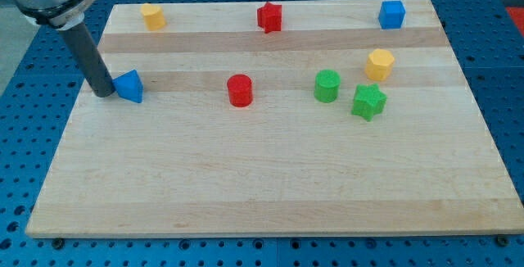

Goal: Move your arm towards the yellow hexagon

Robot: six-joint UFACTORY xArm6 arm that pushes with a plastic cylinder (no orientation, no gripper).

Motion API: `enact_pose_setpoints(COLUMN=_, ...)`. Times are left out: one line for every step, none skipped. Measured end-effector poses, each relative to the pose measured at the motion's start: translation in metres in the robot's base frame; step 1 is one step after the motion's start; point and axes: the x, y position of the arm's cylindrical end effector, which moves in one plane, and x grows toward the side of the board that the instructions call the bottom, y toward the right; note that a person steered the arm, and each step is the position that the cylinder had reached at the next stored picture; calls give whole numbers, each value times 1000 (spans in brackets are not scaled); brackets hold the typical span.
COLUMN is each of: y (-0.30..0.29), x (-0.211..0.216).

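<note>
The yellow hexagon [379,65] sits on the wooden board [262,177] at the view's right, just above a green star [368,101]. My tip [104,94] rests on the board at the far left, touching or almost touching the left side of a blue triangular block [129,86]. The tip is far to the left of the yellow hexagon, nearly the whole board width away and slightly lower in the view.
Between the tip and the hexagon lie a red cylinder [240,90] and a green cylinder [327,85]. Along the top edge stand another yellow block [152,15], a red star [269,16] and a blue cube [392,13].
</note>
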Motion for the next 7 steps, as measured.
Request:
enact_pose_setpoints(y=4, x=0)
enact_pose_setpoints(y=2, x=1)
enact_pose_setpoints(y=0, x=26)
enact_pose_setpoints(y=20, x=57)
enact_pose_setpoints(y=69, x=60)
enact_pose_setpoints(y=102, x=52)
enact_pose_setpoints(y=124, x=35)
